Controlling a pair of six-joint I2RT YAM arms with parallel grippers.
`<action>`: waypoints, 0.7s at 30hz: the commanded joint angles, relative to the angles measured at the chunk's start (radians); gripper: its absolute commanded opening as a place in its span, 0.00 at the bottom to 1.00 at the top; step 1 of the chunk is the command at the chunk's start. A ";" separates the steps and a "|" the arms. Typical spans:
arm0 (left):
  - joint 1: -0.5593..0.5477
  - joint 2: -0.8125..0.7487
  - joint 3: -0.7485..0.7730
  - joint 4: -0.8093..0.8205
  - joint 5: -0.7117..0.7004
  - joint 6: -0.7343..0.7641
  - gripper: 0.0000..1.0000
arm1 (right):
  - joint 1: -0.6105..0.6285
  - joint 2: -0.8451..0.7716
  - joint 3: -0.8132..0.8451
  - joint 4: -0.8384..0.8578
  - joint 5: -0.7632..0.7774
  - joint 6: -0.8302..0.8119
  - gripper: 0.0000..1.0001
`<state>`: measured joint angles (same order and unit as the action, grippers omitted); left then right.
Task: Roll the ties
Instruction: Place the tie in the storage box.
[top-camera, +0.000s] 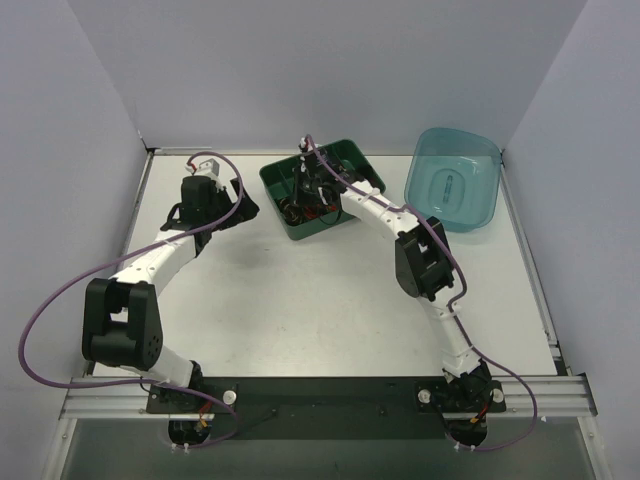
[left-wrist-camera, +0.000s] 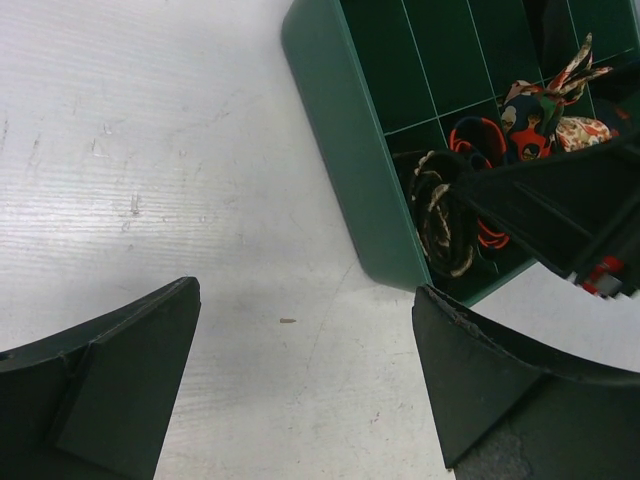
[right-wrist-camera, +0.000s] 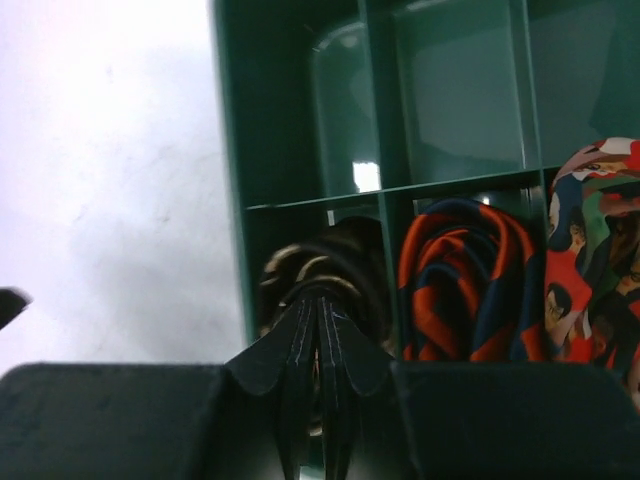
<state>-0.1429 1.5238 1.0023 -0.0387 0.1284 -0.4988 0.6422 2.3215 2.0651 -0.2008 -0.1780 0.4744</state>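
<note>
At least four rolled ties sit in the near row of the dark green compartment tray (right-wrist-camera: 232, 150), among them a black and gold tie (right-wrist-camera: 345, 255), a red and navy one (right-wrist-camera: 455, 290), and a multicoloured one (right-wrist-camera: 595, 260). My right gripper (right-wrist-camera: 322, 300) reaches down into the corner compartment, its fingers pressed together on the black and gold tie (left-wrist-camera: 437, 215), with a sliver of fabric showing between them. My left gripper (left-wrist-camera: 305, 380) hovers wide open over bare table just left of the tray (left-wrist-camera: 340, 130), holding nothing. From above, the right gripper (top-camera: 305, 195) stands over the tray (top-camera: 352, 160).
A translucent teal tub (top-camera: 455, 178) stands at the back right. The tray's rear compartments hold nothing. Grey walls close in the table on three sides. The left arm (top-camera: 150, 260) curves along the table's left half.
</note>
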 joint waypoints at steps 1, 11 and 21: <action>-0.003 -0.039 -0.016 0.049 0.011 0.020 0.97 | -0.019 0.062 0.064 0.003 -0.035 0.041 0.07; -0.021 -0.022 -0.010 0.069 0.022 0.020 0.97 | -0.039 0.037 0.070 0.023 -0.055 0.040 0.07; -0.245 0.032 0.062 0.109 0.082 0.078 0.22 | -0.087 -0.296 -0.160 0.101 -0.054 0.012 0.11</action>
<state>-0.2996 1.5345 1.0077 -0.0139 0.1467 -0.4633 0.5888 2.2673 2.0155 -0.1730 -0.2310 0.4953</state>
